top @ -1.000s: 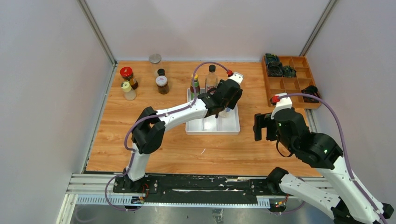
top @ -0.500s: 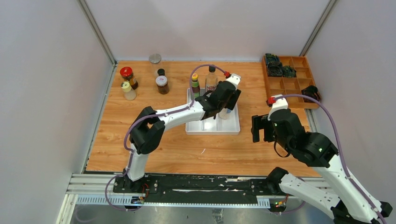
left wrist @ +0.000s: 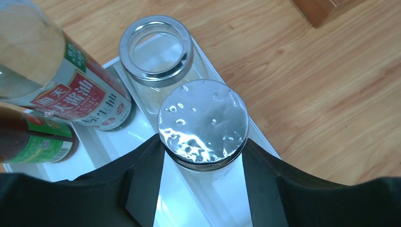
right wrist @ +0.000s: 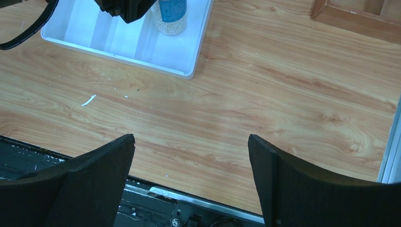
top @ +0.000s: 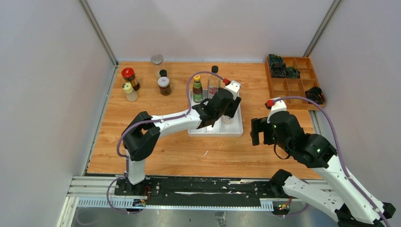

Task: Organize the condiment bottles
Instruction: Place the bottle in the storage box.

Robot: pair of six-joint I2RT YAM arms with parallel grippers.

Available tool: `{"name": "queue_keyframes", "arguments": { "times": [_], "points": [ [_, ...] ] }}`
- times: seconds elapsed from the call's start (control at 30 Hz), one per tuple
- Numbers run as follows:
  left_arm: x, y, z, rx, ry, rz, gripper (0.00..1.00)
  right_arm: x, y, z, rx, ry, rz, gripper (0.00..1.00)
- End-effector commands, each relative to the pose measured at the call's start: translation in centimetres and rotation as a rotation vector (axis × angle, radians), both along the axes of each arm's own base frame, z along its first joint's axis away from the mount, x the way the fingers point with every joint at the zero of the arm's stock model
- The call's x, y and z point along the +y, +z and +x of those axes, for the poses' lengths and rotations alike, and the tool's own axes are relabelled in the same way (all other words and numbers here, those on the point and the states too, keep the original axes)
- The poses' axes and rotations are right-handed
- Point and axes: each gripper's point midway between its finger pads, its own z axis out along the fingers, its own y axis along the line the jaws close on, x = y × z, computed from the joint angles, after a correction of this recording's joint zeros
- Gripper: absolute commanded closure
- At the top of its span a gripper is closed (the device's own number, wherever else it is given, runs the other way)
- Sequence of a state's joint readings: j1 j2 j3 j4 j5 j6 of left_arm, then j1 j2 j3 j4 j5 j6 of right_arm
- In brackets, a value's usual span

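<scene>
Left pincer (left wrist: pixel 202 144) clasps one silver-lidded jar (left wrist: pixel 203 118), three bottles (left wrist: pixel 71 90) beside it.

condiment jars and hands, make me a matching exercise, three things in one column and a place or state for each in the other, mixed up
1. silver-lidded jar
2. red-lidded jar
3. right hand

a. open, above the bare table
b. far left on the table, outside the white tray
c. gripped by the left hand, in the white tray

Pairs: 1-c, 2-b, 3-a

My jaws stand wide over the wooden bench (right wrist: pixel 283 94); ahead, a white tray (right wrist: pixel 142 47) holds a blue-labelled jar (right wrist: pixel 171 16).
</scene>
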State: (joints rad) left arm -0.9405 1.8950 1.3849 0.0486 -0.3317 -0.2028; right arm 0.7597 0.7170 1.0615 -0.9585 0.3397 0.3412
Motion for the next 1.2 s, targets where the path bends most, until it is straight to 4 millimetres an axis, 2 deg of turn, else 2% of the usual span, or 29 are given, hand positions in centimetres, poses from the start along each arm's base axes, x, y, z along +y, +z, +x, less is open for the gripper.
{"name": "queue_keyframes", "arguments": {
  "times": [0.0, 0.17, 0.37, 0.5, 0.77, 1.03, 1.17],
  "points": [
    [-1.9, 4.1, -1.2, -0.077, -0.064, -0.089, 0.53, 0.6, -0.7, -0.4, 0.018, 0.018, 0.022, 0.04],
    [-2.4, 3.5, -1.5, -0.079, -0.082, -0.088, 0.52, 0.6, -0.8, -0.6, 0.018, 0.022, 0.031, 0.04],
    [-1.7, 2.3, -1.1, -0.089, -0.047, -0.064, 0.5, 0.5, -0.9, -0.8, 0.018, 0.025, 0.04, 0.04],
    [-1.5, 2.8, -0.5, -0.129, -0.029, -0.052, 0.5, 0.4, -1.3, -1.0, 0.024, 0.024, 0.04, 0.04],
    [-2.4, 4.5, 0.8, -0.188, -0.032, -0.051, 0.51, 0.5, -1.4, -1.1, 0.028, 0.025, 0.045, 0.04],
    [-3.1, 4.4, 1.5, -0.191, -0.036, -0.099, 0.51, 0.5, -1.4, -1.2, 0.036, 0.029, 0.043, 0.04],
    [-3.0, 3.3, 1.6, -0.175, -0.022, -0.088, 0.42, 0.6, -1.4, -1.2, 0.039, 0.031, 0.044, 0.04]
  ]
}}
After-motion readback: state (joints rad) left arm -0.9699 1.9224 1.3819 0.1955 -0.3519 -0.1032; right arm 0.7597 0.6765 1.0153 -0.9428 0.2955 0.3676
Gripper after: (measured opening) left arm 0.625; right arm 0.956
